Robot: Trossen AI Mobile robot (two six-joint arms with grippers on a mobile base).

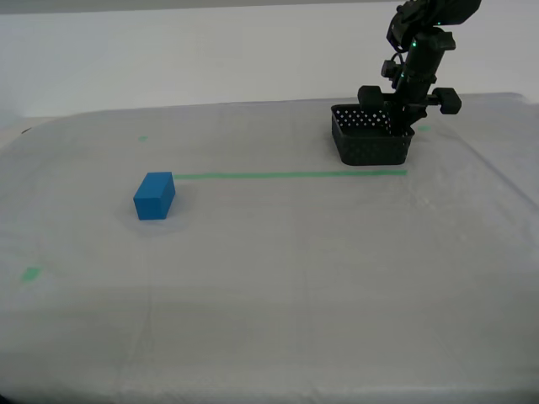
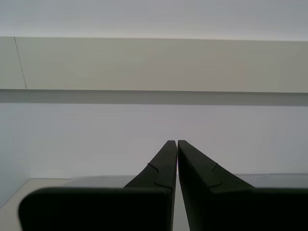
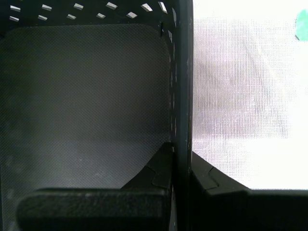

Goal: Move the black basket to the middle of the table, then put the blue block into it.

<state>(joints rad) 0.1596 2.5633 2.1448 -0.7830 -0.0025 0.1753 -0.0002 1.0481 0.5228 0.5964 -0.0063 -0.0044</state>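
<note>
Step in hand: moving the black basket [image 1: 371, 135]. My first gripper [image 3: 182, 161] reaches steeply down from above, jaws clamped on one basket wall, one finger inside and one outside. The basket rests on the table [image 1: 278, 278] at the far end of the green tape line [image 1: 290, 175]; the blue block [image 1: 154, 195] sits at the line's other end. Next move: lift the basket straight up off the table without tipping it. My second gripper [image 2: 176, 144] hangs clear, jaws together, holding nothing.
</note>
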